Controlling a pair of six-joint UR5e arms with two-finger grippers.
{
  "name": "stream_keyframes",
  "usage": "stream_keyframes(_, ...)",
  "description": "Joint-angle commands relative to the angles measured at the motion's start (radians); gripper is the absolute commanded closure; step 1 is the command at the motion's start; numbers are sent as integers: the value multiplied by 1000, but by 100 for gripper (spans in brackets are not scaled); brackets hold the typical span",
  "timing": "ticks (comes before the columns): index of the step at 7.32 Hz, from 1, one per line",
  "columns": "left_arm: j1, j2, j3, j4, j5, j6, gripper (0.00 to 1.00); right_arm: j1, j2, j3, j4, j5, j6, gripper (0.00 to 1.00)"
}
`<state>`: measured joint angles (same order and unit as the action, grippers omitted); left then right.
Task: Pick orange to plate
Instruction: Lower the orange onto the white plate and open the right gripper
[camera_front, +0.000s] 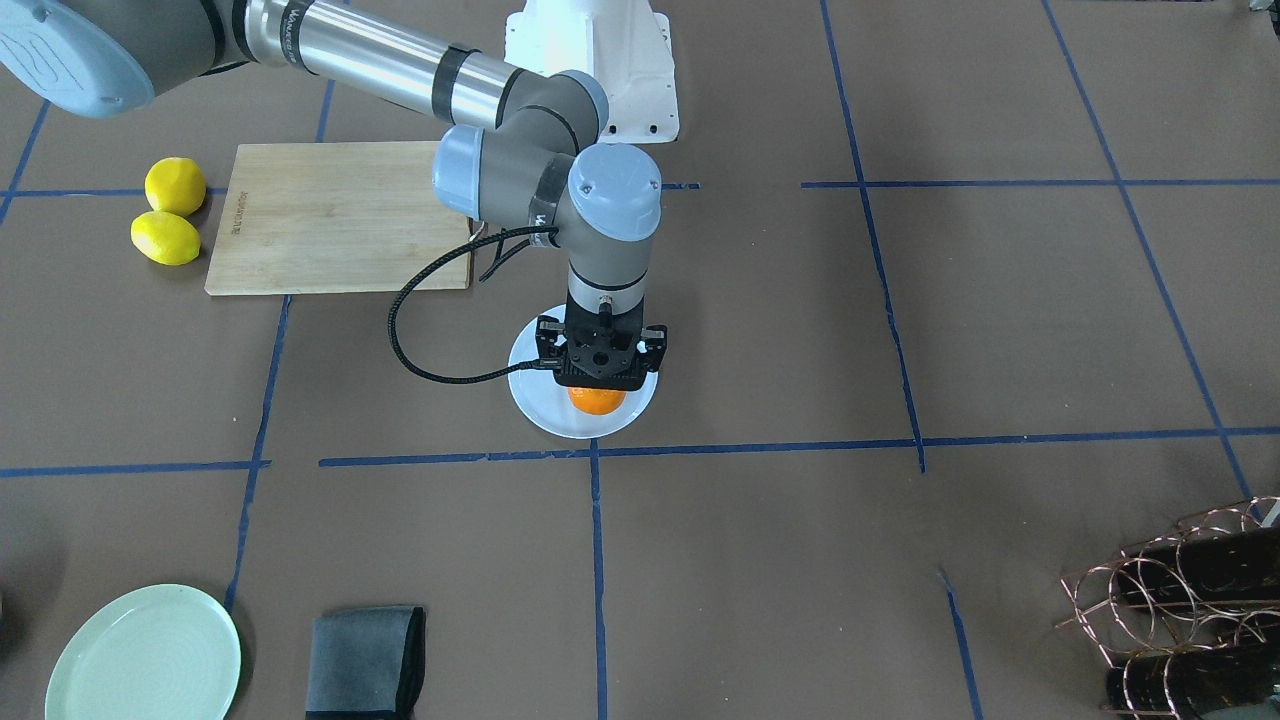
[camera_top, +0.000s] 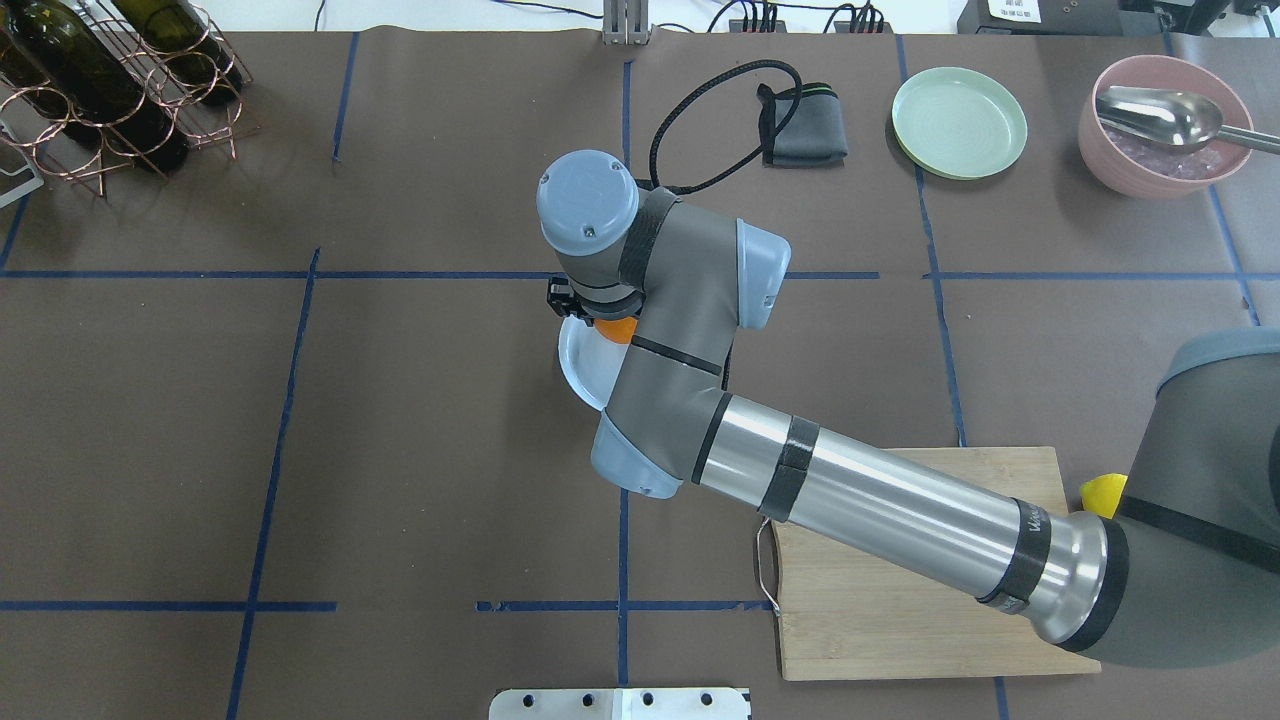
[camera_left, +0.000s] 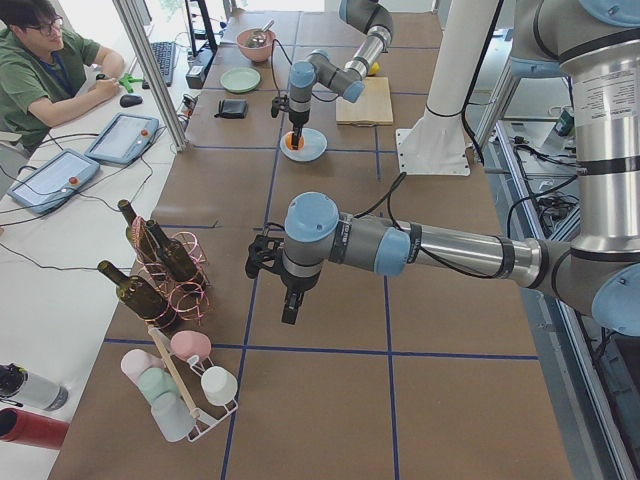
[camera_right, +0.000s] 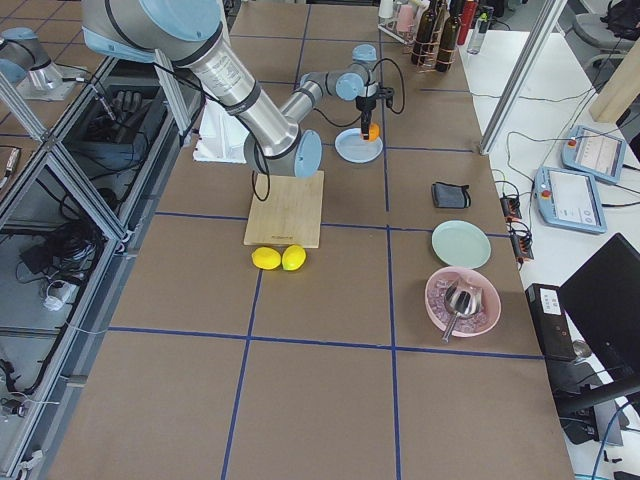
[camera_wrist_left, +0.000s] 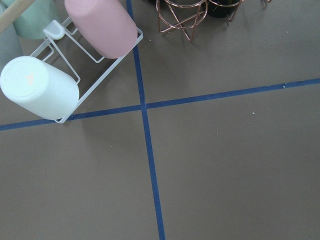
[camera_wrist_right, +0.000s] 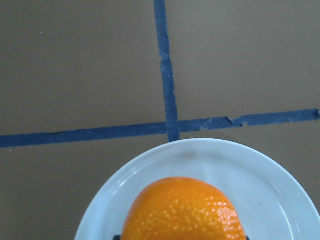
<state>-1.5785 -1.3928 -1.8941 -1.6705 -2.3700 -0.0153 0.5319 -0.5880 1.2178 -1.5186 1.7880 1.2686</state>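
The orange (camera_wrist_right: 182, 210) sits low in the right wrist view, just over the white plate (camera_wrist_right: 270, 175). In the front view my right gripper (camera_front: 598, 378) points straight down over the plate (camera_front: 560, 420), shut on the orange (camera_front: 597, 401), which peeks out beneath the black gripper body. The fingertips are hidden. From overhead only a sliver of the orange (camera_top: 615, 330) and the plate's left rim (camera_top: 578, 365) show under the arm. My left gripper (camera_left: 289, 312) hangs over bare table near the bottle rack; whether it is open, I cannot tell.
Two lemons (camera_front: 170, 212) lie beside a wooden cutting board (camera_front: 340, 215). A mint-green plate (camera_front: 145, 655), a grey cloth (camera_front: 365, 660) and a pink bowl with a spoon (camera_top: 1160, 125) line the operators' edge. A copper bottle rack (camera_front: 1190, 600) and cup rack (camera_wrist_left: 60, 65) stand on my left.
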Motion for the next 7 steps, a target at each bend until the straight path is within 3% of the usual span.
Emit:
stream_keyframes(1, 0, 0, 1, 0, 0, 0, 0, -4, -9, 8, 0, 1, 1, 48)
stream_keyframes(2, 0, 0, 3, 0, 0, 0, 0, -4, -10, 11, 3, 2, 3, 0)
stream_keyframes(4, 2, -5, 15, 0, 2, 0, 0, 5, -51, 136, -8, 22, -3, 0)
stream_keyframes(6, 3, 1, 26, 3, 2, 0, 0, 161, -108, 317, -102, 220, -96, 0)
stream_keyframes(7, 6, 15, 39, 2, 2, 0, 0, 236, -154, 397, -144, 278, -180, 0)
